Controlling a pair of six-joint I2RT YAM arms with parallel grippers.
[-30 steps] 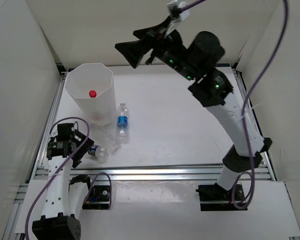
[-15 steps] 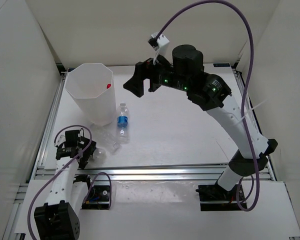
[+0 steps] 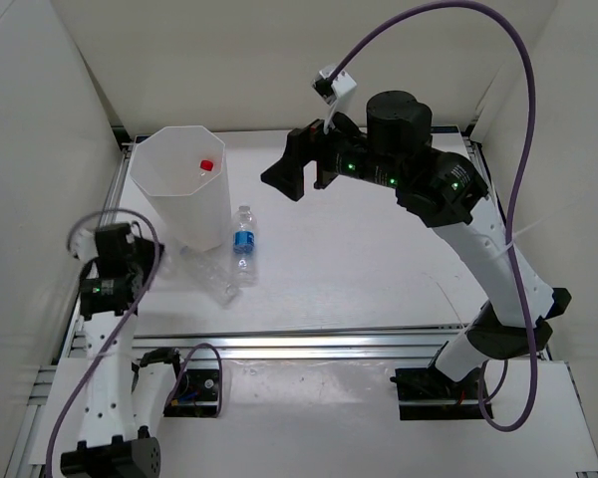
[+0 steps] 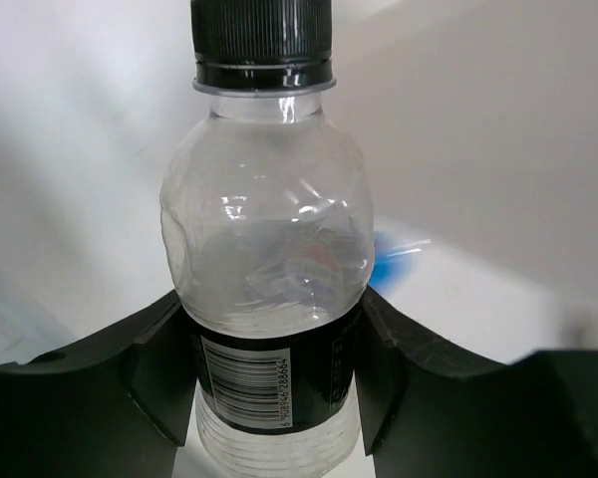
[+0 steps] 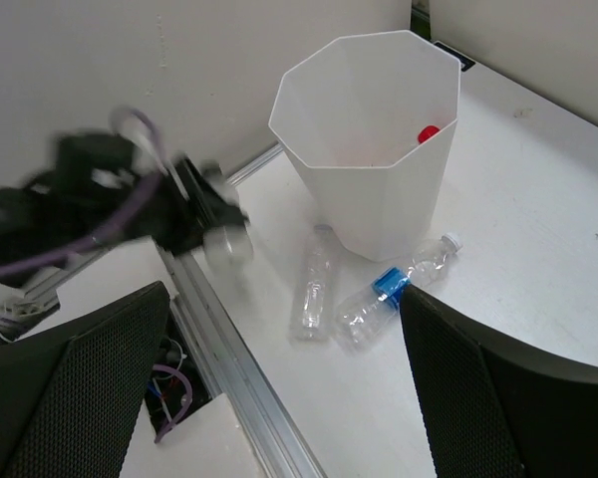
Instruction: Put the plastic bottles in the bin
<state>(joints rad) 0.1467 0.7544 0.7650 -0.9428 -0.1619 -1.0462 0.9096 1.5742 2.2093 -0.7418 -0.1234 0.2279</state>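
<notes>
In the left wrist view a clear bottle with a black cap and black label (image 4: pixel 264 249) stands upright between my left gripper's (image 4: pixel 269 383) fingers (image 4: pixel 154 373), which are shut on its label band. Seen from above, that left gripper (image 3: pixel 115 264) is raised to the left of the white bin (image 3: pixel 194 214), and its bottle is hidden. A red cap (image 3: pixel 206 165) shows inside the bin (image 5: pixel 389 209). A blue-labelled bottle (image 3: pixel 243 239) and an unlabelled bottle (image 3: pixel 212 277) lie on the table by the bin's base. My right gripper (image 3: pixel 294 169) hangs open and holds nothing, high to the right of the bin.
An aluminium rail (image 3: pixel 309 339) runs along the table's near edge, and white walls close in the left, back and right sides. The right wrist view shows the left arm with its bottle (image 5: pixel 226 242), blurred, over the rail (image 5: pixel 229 349).
My left gripper has shut on the black-capped bottle and lifted it off the table, moving left and back. The right arm has swung slightly right. The red cap has shifted inside the bin.
</notes>
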